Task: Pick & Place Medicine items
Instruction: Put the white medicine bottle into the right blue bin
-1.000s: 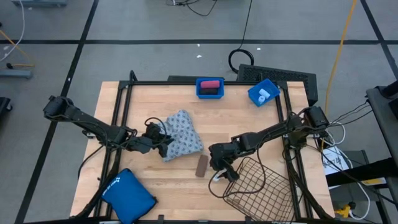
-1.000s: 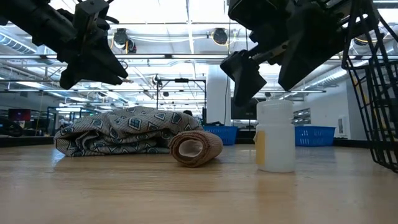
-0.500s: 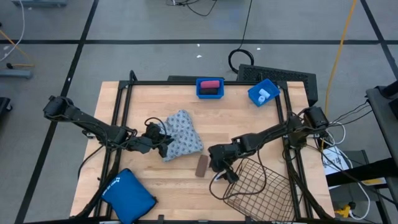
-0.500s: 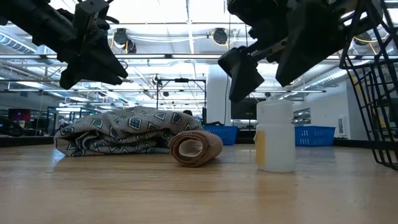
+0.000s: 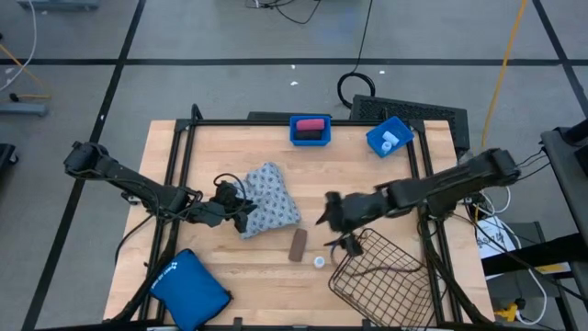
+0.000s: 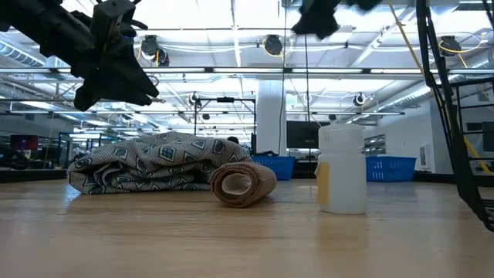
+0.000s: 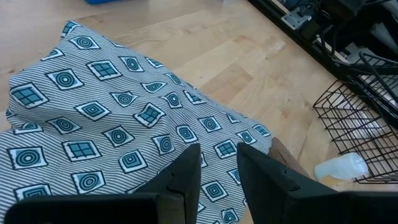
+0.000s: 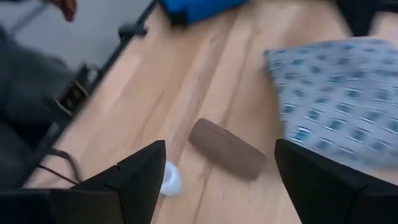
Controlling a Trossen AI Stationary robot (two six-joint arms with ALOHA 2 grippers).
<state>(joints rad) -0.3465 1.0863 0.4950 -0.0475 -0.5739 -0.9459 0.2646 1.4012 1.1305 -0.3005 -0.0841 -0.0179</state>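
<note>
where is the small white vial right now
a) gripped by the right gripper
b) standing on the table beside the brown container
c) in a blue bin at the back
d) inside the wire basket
b: the white vial stands on the table just right of the brown container, outside the wire basket; the right gripper is open and empty above it.

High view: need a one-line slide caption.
Left gripper at the patterned soft pack; right gripper open above the table, brown container and white vial beside the wire basket.
</note>
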